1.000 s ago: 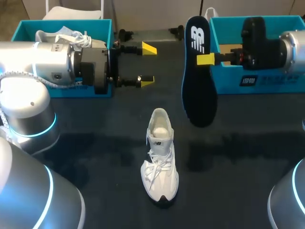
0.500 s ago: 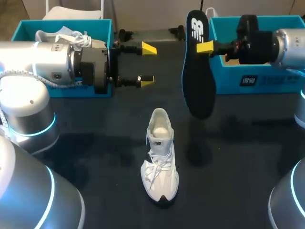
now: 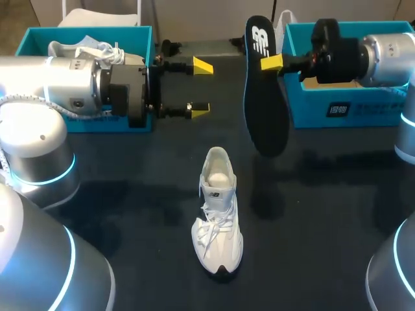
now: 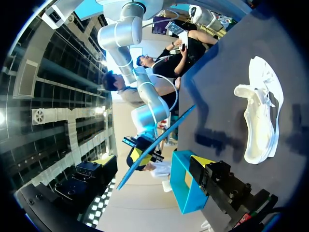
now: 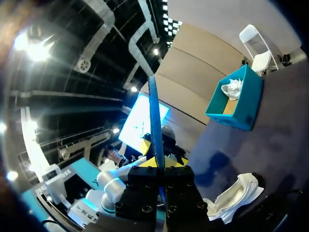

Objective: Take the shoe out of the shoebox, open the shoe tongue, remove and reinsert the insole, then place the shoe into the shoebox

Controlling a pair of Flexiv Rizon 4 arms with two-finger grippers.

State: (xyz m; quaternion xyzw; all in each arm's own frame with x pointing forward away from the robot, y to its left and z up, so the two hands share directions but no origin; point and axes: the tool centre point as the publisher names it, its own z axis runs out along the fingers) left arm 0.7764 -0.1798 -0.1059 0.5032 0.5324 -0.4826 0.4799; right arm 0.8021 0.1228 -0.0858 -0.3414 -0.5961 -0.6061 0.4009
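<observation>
The right gripper (image 3: pixel 270 63) is clamped on the insole (image 3: pixel 262 107), both yellow tips pinching it near the logo end. The rest of the dark sole hangs free below the fingers, and in the right wrist view it rises edge-on straight out from between them (image 5: pixel 155 121). The shoe (image 3: pixel 218 210) stands upright on the table (image 3: pixel 130 168), well below that gripper and nearer the robot, with its mouth facing up and nothing holding it. The left gripper (image 3: pixel 200 89) hovers with its fingers spread wide and nothing between them, the shoe well apart from it. The main risk, as I judge it, is the one-ended grip: a long, limp insole can swing or pivot in the pinch, so its free end may miss the opening and catch on the collar or the laces, then buckle. Because the shoe is unbraced, any push from the insole could tip it or slide it away unless the left gripper steadies it first. The shoebox (image 3: pixel 337 110) sits just behind the right gripper, so a wide turn of the wrist could clip its wall.
</observation>
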